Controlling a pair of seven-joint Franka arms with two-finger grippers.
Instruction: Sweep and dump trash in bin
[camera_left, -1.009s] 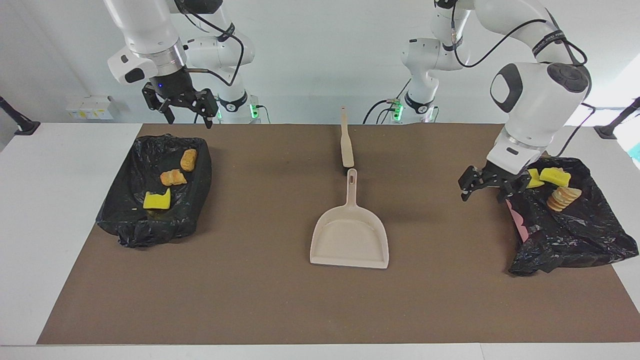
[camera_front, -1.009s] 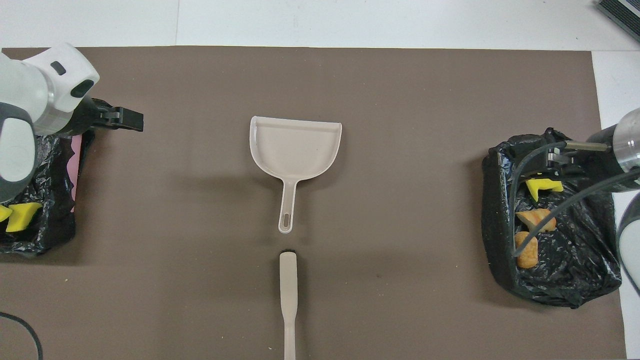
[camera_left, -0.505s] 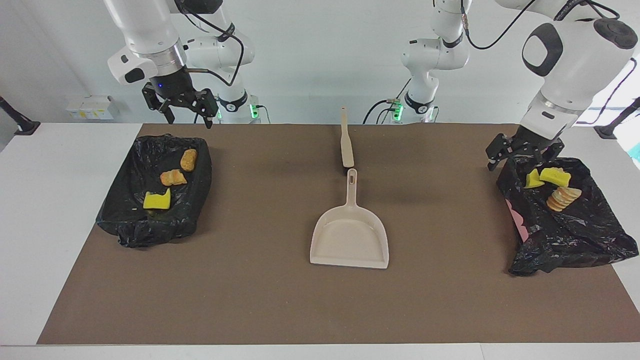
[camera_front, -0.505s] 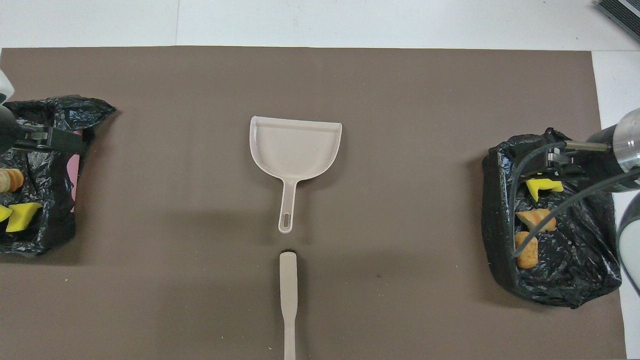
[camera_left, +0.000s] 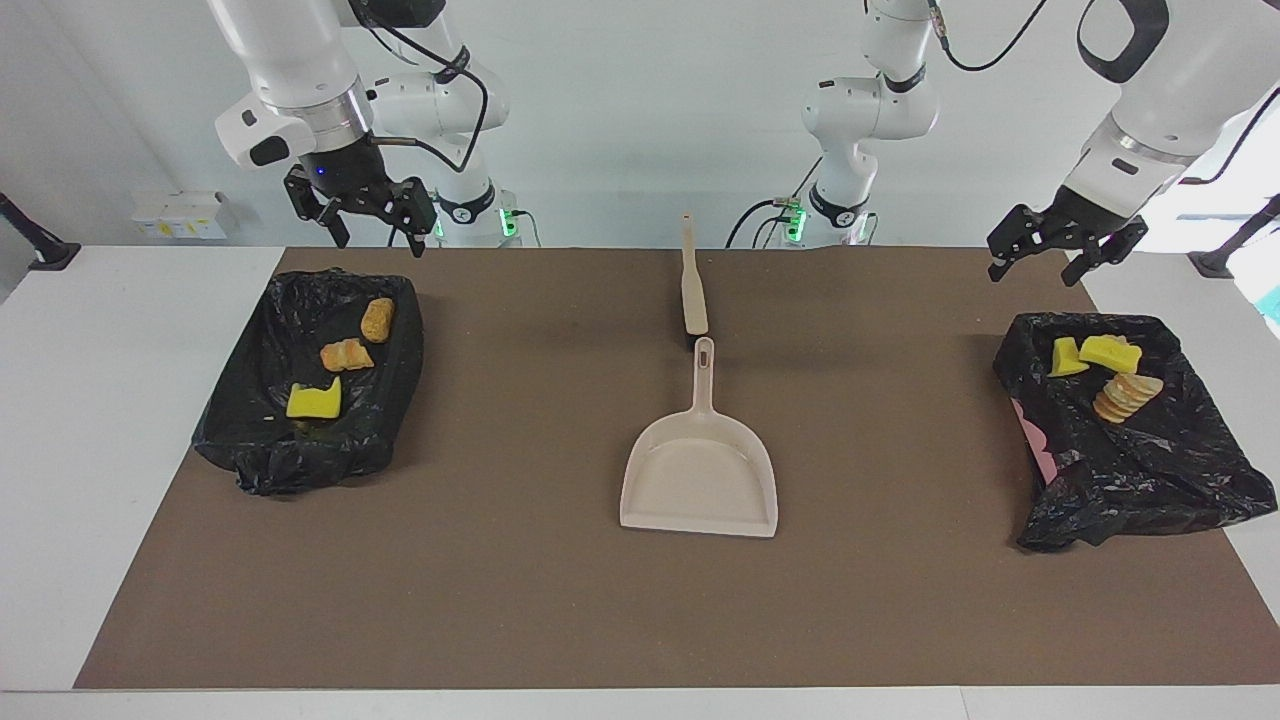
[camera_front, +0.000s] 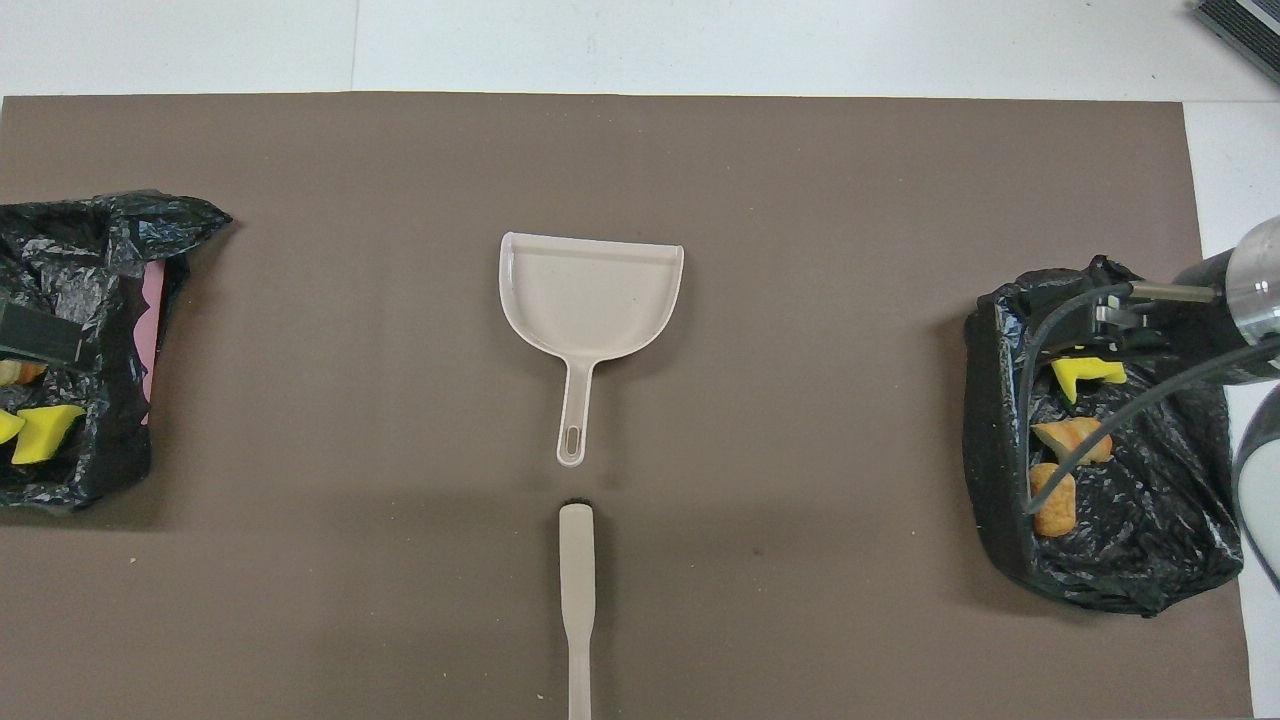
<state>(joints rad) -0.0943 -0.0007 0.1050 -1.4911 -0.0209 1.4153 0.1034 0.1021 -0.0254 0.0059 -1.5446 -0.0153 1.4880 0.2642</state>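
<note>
Right gripper (camera_left: 368, 222): raised, fingers spread, empty, over a black-lined bin (camera_left: 395, 395) holding trash (camera_left: 345, 355).
Left gripper (camera_left: 1063, 250): raised, spread, empty, above the second bin (camera_left: 1150, 470), with more scraps (camera_left: 1110, 352) in it.
Brush (camera_left: 693, 285), dustpan (camera_left: 700, 470): between the grippers, lying on the brown mat (camera_left: 500, 600), dustpan farther out.

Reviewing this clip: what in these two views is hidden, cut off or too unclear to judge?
- Brush: overhead view, handle end cut by the bottom edge; its bristles barely show in either view.
- Bin at the left arm's end: overhead view, cut by the side edge, so its trash shows only partly.
- Left gripper: overhead view, only a dark tip shows.
- Bin at the right arm's end: overhead view, the right gripper and cable cover part of its inside.
</note>
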